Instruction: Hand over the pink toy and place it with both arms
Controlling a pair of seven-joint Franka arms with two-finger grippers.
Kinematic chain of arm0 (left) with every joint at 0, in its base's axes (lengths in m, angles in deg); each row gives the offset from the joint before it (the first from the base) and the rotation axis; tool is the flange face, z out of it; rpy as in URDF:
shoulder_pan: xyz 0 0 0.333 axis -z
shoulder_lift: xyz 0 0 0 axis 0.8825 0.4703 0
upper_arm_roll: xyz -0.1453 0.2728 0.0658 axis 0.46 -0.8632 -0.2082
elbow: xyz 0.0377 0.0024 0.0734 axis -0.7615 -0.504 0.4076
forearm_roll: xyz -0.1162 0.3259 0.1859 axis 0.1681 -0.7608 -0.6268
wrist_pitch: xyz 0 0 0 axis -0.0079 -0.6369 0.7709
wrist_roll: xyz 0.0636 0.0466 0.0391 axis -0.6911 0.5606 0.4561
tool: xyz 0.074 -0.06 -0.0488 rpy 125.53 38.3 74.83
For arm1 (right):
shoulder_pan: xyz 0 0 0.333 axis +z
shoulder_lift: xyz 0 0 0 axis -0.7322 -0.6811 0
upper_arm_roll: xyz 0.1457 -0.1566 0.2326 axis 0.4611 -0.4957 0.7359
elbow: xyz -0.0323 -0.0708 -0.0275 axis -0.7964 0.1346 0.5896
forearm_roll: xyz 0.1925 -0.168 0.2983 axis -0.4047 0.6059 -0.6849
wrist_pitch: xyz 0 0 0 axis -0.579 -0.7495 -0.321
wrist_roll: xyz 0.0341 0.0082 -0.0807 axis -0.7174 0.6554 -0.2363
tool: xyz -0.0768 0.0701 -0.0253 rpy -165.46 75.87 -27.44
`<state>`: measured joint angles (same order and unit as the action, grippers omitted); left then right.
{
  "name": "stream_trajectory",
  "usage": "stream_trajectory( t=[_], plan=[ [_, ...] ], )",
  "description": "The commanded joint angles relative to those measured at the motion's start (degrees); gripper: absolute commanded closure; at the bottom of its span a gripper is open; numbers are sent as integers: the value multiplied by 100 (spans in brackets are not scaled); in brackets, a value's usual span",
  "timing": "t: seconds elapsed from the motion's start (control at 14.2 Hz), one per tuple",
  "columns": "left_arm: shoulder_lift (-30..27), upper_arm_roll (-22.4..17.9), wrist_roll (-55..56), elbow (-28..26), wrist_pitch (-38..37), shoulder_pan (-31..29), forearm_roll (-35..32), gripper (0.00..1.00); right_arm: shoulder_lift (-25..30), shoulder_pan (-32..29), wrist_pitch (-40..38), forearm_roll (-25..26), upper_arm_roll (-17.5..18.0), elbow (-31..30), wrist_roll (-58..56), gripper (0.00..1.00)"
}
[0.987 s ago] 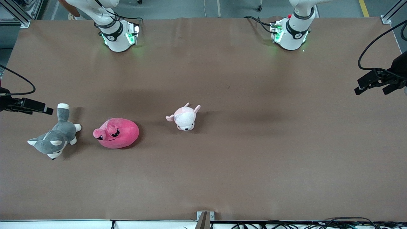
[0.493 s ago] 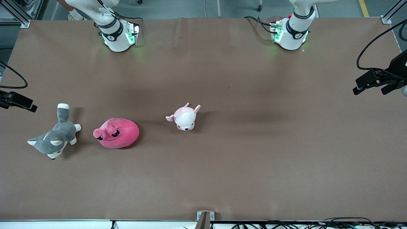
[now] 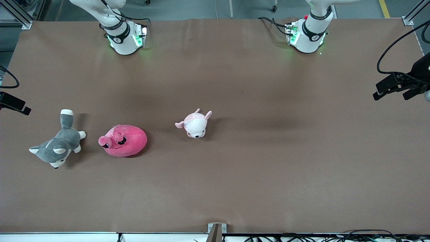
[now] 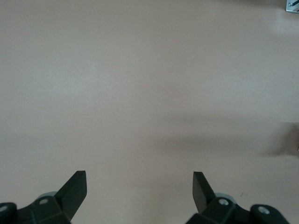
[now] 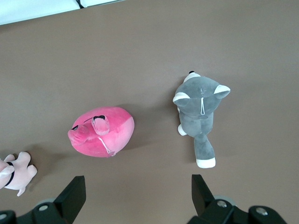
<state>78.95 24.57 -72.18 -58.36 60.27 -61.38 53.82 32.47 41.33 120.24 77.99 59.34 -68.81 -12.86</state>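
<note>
Brown tabletop: round hot-pink plush toy (image 3: 123, 140) lies unmoved at mid-height of the frame, beside the grey husky plush (image 3: 56, 146). The right gripper (image 5: 138, 186), jaws wide, has retreated to the frame's edge, and the left gripper (image 4: 140, 182) waits, also wide. Neither holds the toy.

Table (image 3: 268, 168) covered in plain brown sheet, creased near the robots' edge. Grey floor (image 3: 201, 8) past it, with a yellow line (image 3: 384, 8) at the left arm's end. Aluminium frame posts (image 3: 411, 15) at the corners. Cables (image 3: 302, 238) along the camera-side edge, small metal bracket (image 3: 215, 228) there, possibly a clamp. Lighting even, soft shadows.
</note>
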Motion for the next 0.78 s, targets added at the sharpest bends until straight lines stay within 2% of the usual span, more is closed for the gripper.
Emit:
stream_trajectory(
  t=[0.0, 0.35, 0.7],
  plan=[
    [9, -65, -35, 117, -71, 40, 8, 0, 258, -138, -13, 76, 166, -358, -26, 0],
    [9, -56, -61, 109, -80, 22, 8, 0, 1118, -67, 672, 155, 184, -1639, -332, 0],
    [18, -74, -97, 109, -71, 5, 8, 0, 1208, -67, 699, 155, 184, -1755, -325, 0]
  ],
)
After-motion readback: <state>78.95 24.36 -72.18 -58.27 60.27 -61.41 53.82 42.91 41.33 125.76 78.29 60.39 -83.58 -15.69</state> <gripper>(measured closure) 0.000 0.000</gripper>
